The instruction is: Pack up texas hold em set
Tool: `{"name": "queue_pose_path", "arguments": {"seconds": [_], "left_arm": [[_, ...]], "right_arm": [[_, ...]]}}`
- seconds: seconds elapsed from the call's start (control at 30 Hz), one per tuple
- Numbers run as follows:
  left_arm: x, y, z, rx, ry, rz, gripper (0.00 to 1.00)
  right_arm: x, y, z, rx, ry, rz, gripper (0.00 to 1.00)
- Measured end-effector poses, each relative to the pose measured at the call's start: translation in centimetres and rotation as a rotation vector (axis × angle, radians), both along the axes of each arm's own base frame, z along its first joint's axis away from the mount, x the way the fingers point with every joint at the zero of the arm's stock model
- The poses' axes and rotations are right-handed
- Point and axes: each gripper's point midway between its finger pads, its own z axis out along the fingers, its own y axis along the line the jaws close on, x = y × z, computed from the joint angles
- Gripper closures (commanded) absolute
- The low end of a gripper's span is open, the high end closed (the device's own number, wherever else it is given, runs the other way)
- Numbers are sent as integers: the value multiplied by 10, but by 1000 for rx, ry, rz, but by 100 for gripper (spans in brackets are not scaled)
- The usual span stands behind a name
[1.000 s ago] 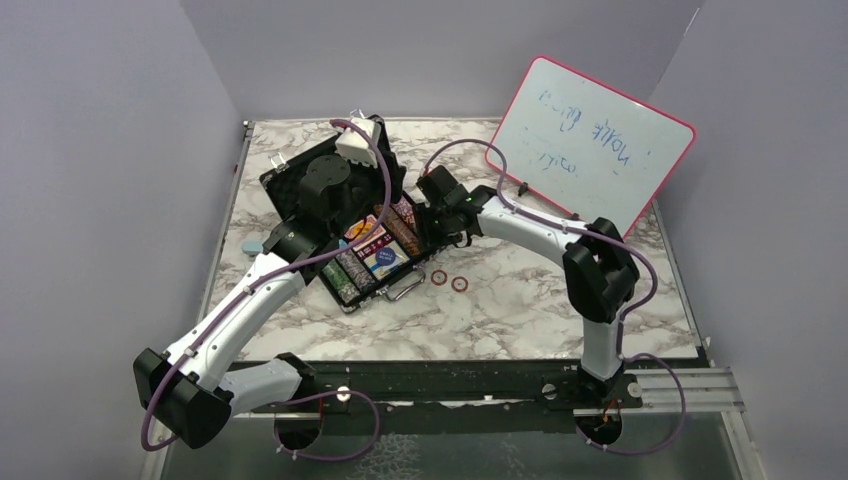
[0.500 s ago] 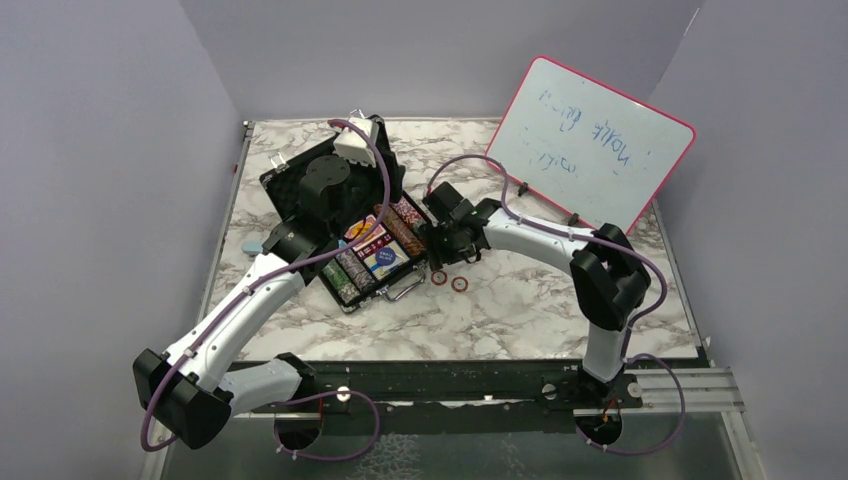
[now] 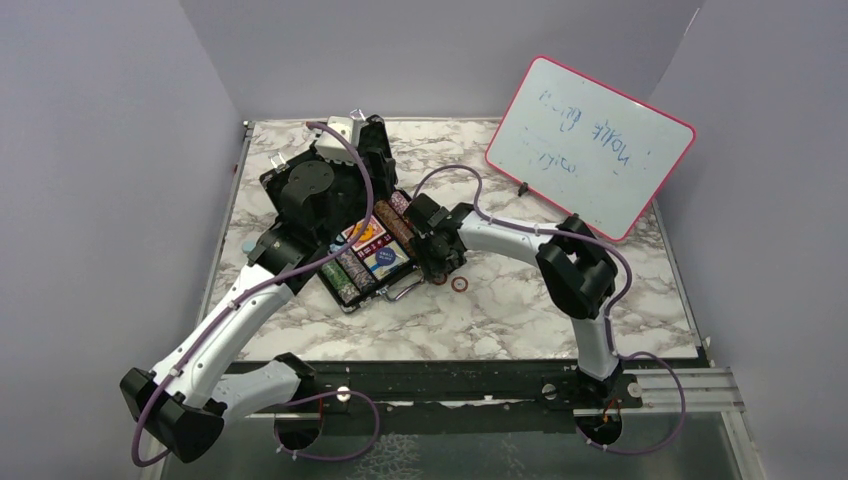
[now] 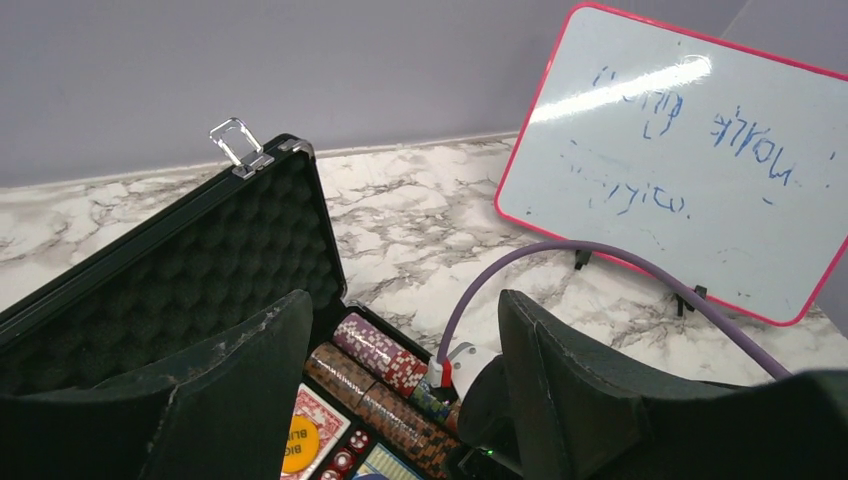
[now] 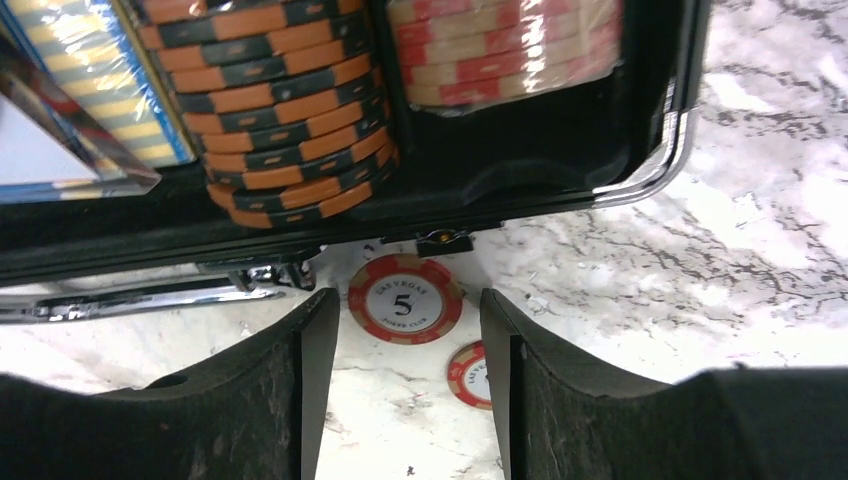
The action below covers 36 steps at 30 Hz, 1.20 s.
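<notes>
Poker chips, card decks and dice sit packed in a black foam-lined briefcase that lies open, lid raised, at an angle toward the far left corner of the marble counter. The left end effector hangs above the open case with its fingers spread wide and nothing between them. The right end effector is low over the counter just beside the case's front wall, near the silver handle. Its fingers stand open on either side of a red chip marked 5, with a gap showing on each side. A second red chip lies on the marble just beside the first, toward the near edge. Inside the case, a row of orange-and-black chips sits next to a row of red-and-tan chips. A pink-framed whiteboard stands propped at the far right corner.
</notes>
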Motion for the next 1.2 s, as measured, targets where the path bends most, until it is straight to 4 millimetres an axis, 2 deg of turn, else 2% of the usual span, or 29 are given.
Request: {"name": "queue_pose_path", "arguments": {"seconds": [0.2,0.37,0.43,0.57,0.63,0.77,0.93,1.2], "left_arm": [[-2,4,4,-6,-10,13,28],[-2,4,4,-6,-10,16,28],[-1,5,4,-5,-10,18,27],[-1,5,4,-5,-11,19,27],[-1,5,4,-4,-11,20,27],[-1,6,4,0,-12,26,27],[0,8,4,5,-14,37,27],[0,9,4,12,-16,41,27]], "right_arm": [[4,-2,-2,-23,-10,-26,49],[5,-3,-3,-34,-13,-33,58],[5,-3,-3,-34,-13,-34,58],[5,-4,-3,-35,-11,-37,45],[5,-4,-3,-35,-11,-38,43],[4,-3,-3,-38,-13,-29,45],[3,-2,-4,-39,-11,-25,55],[2,-2,-2,-41,-8,-45,56]]}}
